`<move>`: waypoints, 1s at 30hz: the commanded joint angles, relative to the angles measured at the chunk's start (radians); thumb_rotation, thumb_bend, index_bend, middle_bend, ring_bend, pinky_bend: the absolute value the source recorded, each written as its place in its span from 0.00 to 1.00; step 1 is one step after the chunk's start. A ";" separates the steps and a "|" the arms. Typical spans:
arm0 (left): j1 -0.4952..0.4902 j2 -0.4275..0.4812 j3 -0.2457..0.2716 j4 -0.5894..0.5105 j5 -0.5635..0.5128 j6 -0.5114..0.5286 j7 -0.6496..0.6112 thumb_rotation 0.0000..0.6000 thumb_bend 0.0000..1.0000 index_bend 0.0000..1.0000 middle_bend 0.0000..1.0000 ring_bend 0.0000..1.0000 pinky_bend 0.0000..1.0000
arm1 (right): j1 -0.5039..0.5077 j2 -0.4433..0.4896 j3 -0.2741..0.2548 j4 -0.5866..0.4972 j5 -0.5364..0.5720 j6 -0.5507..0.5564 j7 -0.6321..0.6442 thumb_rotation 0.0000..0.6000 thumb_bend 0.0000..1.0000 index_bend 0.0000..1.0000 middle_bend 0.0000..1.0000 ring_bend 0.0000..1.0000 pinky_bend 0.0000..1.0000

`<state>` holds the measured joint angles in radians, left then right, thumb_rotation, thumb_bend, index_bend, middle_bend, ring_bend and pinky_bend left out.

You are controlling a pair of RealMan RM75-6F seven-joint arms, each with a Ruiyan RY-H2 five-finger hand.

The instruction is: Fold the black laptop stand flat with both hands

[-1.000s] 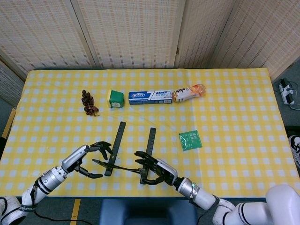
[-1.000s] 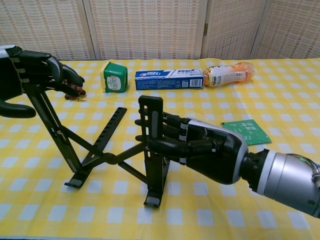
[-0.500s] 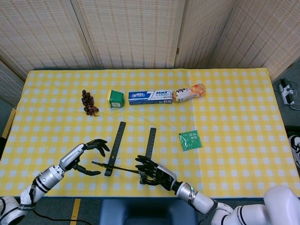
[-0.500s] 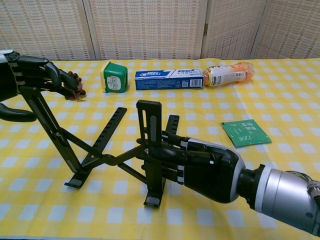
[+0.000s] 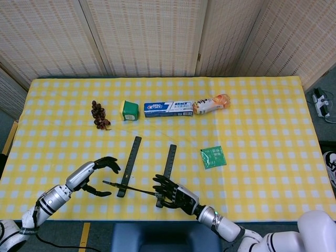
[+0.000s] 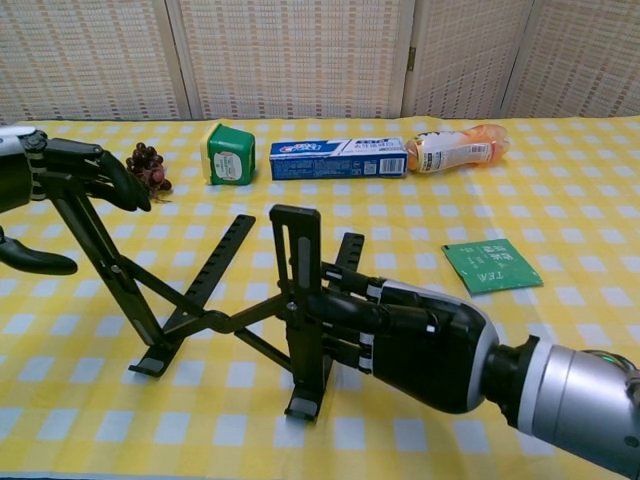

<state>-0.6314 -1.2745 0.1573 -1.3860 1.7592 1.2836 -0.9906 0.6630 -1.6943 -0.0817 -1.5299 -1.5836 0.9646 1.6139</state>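
Note:
The black laptop stand (image 6: 215, 318) stands unfolded near the table's front edge, its two slotted rails (image 5: 169, 157) flat on the cloth and two arms raised. My left hand (image 6: 62, 178) hovers at the top of the left raised arm, fingers curved over its tip, thumb well apart below. In the head view the left hand (image 5: 96, 171) is just left of the stand (image 5: 132, 167). My right hand (image 6: 415, 338) lies right of the right upright arm, open fingers reaching behind it. From above, the right hand (image 5: 174, 193) sits at the stand's front right end.
Along the back lie a bunch of dark grapes (image 5: 99, 115), a green box (image 5: 129, 110), a toothpaste carton (image 5: 168, 108) and an orange bottle (image 5: 210, 104). A green tea sachet (image 5: 212, 157) lies right of the stand. The table's front edge is close under both hands.
Both hands have moved a little lower. The right hand's thumb still overlaps the front of the upright arm, and the left hand has slid lower and further left.

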 commanded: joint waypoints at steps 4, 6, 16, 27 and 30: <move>0.002 -0.007 0.003 0.012 -0.016 -0.059 0.137 1.00 0.15 0.37 0.34 0.18 0.21 | -0.005 0.087 0.021 -0.096 -0.074 0.091 -0.271 1.00 0.32 0.00 0.05 0.07 0.00; 0.006 -0.016 0.000 0.015 -0.024 -0.072 0.187 1.00 0.15 0.37 0.34 0.18 0.21 | 0.003 0.117 0.032 -0.135 -0.078 0.095 -0.310 1.00 0.32 0.00 0.05 0.07 0.00; 0.025 -0.076 -0.009 0.020 -0.071 -0.130 0.294 1.00 0.18 0.46 0.34 0.19 0.21 | 0.020 0.197 0.060 -0.226 -0.082 0.118 -0.379 1.00 0.32 0.00 0.05 0.06 0.00; 0.041 -0.171 -0.034 0.057 -0.132 -0.186 0.338 1.00 0.26 0.51 0.34 0.22 0.21 | 0.020 0.195 0.046 -0.215 -0.067 0.111 -0.353 1.00 0.32 0.00 0.04 0.05 0.00; 0.046 -0.186 -0.042 0.068 -0.148 -0.196 0.343 1.00 0.28 0.51 0.34 0.22 0.22 | 0.021 0.193 0.042 -0.209 -0.070 0.111 -0.347 1.00 0.32 0.00 0.04 0.05 0.00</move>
<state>-0.5874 -1.4576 0.1179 -1.3204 1.6138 1.0897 -0.6495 0.6836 -1.5008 -0.0387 -1.7391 -1.6528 1.0755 1.2667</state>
